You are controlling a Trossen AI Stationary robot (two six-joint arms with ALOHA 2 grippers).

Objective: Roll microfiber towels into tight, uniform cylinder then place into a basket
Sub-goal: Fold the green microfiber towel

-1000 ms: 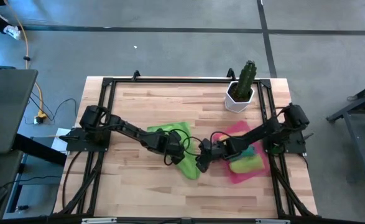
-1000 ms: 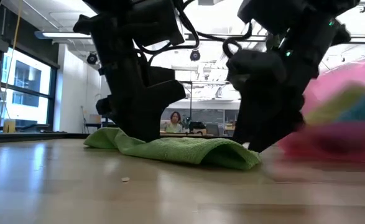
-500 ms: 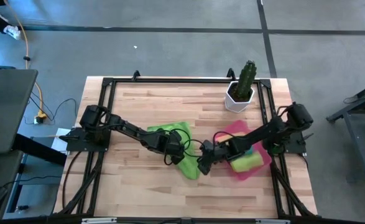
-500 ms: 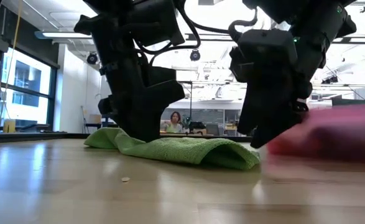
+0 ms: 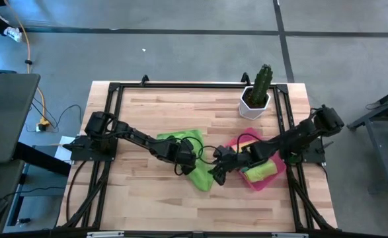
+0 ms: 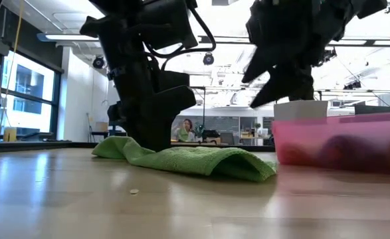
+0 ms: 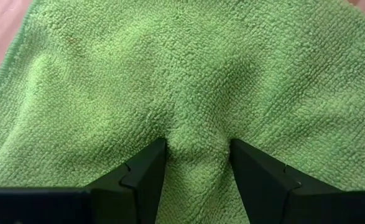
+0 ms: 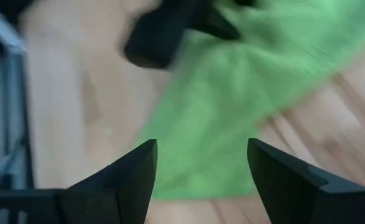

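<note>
Lime green towel (image 5: 195, 160) spread mid-table, pinched by the left gripper (image 7: 196, 163).
Its fingers press down with a ridge of cloth caught between them. The right gripper (image 8: 198, 163) hangs spread and empty above the towel's edge, beside the pink basket (image 5: 277, 171) holding rolled towels (image 5: 260, 171).

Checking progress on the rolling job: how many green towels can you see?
2. One green towel lies flat mid-table under the left gripper, its fingers pinching a ridge. One of the rolled towels in the pink basket is green. Others may be hidden under the right arm.
</note>
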